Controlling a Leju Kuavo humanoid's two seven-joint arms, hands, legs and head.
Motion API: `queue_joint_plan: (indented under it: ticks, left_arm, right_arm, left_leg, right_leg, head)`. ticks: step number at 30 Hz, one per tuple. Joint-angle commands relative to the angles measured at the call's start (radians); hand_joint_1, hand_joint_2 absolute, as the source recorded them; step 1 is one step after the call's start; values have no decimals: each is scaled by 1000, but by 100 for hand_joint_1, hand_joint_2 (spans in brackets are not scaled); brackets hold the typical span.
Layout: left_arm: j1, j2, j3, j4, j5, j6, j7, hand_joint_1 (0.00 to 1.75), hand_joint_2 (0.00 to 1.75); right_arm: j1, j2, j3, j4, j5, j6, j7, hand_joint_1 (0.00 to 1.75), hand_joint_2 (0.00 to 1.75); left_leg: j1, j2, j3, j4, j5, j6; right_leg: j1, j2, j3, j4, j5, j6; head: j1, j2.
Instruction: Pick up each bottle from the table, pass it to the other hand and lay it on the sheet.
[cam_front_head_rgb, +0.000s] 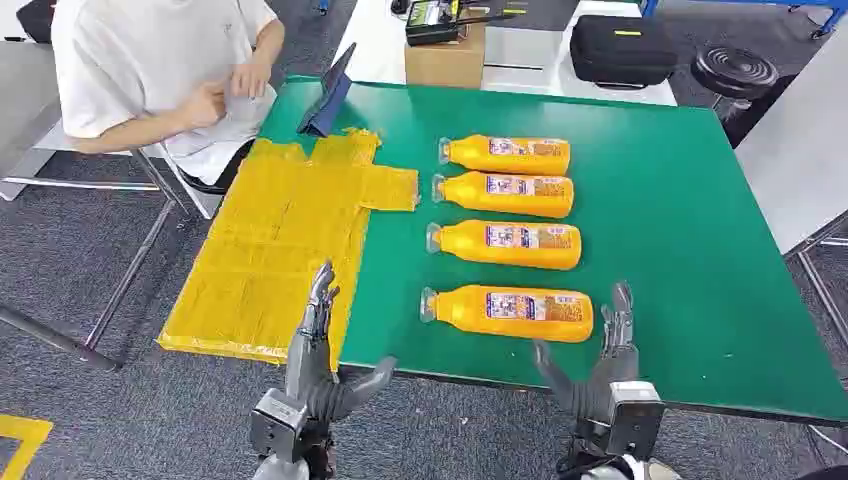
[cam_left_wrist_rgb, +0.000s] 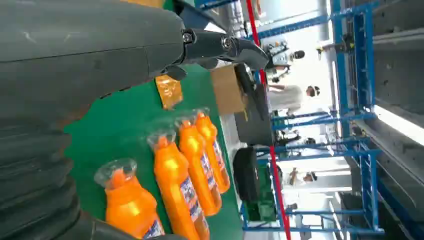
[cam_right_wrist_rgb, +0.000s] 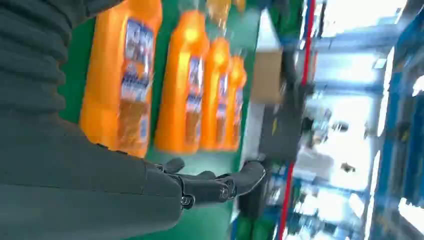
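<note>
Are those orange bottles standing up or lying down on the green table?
Lying down. All four orange bottles rest on their sides in a row on the green table, clear caps pointing toward the yellow sheet, labels facing up.

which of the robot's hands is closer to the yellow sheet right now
Left. The left hand hovers over the near edge of the yellow sheet. The right hand is far across the table, beside the base of the nearest bottle.
</note>
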Motion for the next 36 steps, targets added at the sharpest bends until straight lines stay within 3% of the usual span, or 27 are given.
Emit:
queue_joint_plan:
  ticks: [1,6,8,15,18,22,26,36]
  left_arm:
    - [15,46,-35,-8,-6,33,18,0,175]
    - [21,57,-47,-25,-10,37,32,0,175]
    - [10,60,-60,-29,-18,19,32,0,175]
    - [-48,21,-70,50,-79,-8,24,0,175]
    - [-53,14,-70,59,-81,-8,23,0,175]
    - [-79,-3,-69,81,-83,-37,12,0,175]
    - [-117,-15,-79,105,-76,-69,8,0,175]
    - [-124,-9,-95,96,-64,-98,7,0,175]
  right_arm:
    - [48,32,-17,4,-33,-60,0,0,175]
    - [105,10,-13,-64,-99,14,-33,0,175]
    - [101,-14,-24,-70,-25,-17,-43,0,175]
    - [-69,-114,-57,78,121,90,61,0,175]
    - [-85,-113,-69,93,123,101,63,0,175]
    - [-203,-190,-25,228,329,100,106,0,175]
    - [-325,-222,21,377,430,126,94,0,175]
    - [-360,-236,86,467,484,162,96,0,175]
  left_leg:
    - [1,0,5,-1,-2,-1]
    - [0,0,3,-1,-1,-1]
    - [1,-2,5,0,-2,-2]
    - [0,1,3,-1,0,-1]
    - [0,1,4,-1,0,0]
    - [1,2,8,-2,-1,0]
    - [0,4,7,-1,0,0]
    - [1,2,8,-1,-1,0]
  right_leg:
    - [1,-1,6,-1,-2,-2]
    - [1,-1,3,-1,-2,-2]
    - [1,-3,6,0,-3,-2]
    - [1,0,4,-2,0,-1]
    - [1,0,4,-2,1,-1]
    - [1,0,9,-3,0,-2]
    - [1,2,8,-3,1,-1]
    - [1,1,9,-2,0,-2]
  head:
    - [0,0]
    - [0,0]
    - [0,0]
    - [1,0]
    - [0,0]
    - [0,0]
    - [0,0]
    - [0,0]
